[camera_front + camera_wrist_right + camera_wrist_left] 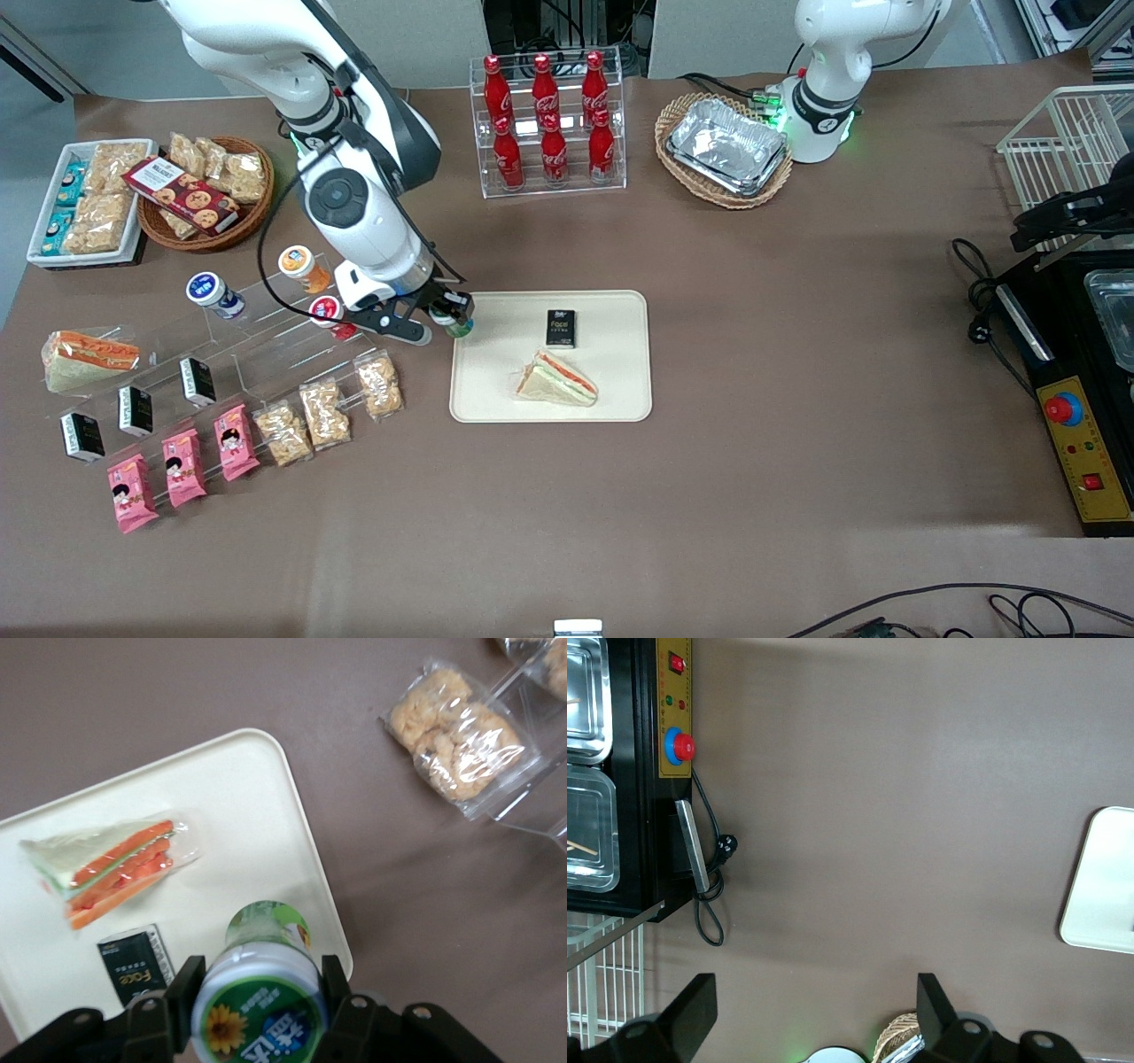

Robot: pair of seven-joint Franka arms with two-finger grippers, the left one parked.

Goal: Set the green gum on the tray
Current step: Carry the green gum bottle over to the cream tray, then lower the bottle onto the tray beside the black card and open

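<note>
Green and white, the green gum [259, 997] is sitting tight between the two black fingers [184, 990] of the gripper [450, 317], which are pressing on its sides. The gripper is holding it up in the air, just over the corner of the tray [620, 390] nearest the working arm. A wrapped sandwich [558, 379] and a small black box [560, 329] are already lying on the tray. To do this well, I think the arm should be carrying the gum a little more over the bare cream part, away from the rim, lowering it slowly and straight, and only letting go once the bottom is touching, so it is not tipping or rolling onto the counter [797, 310].
</note>
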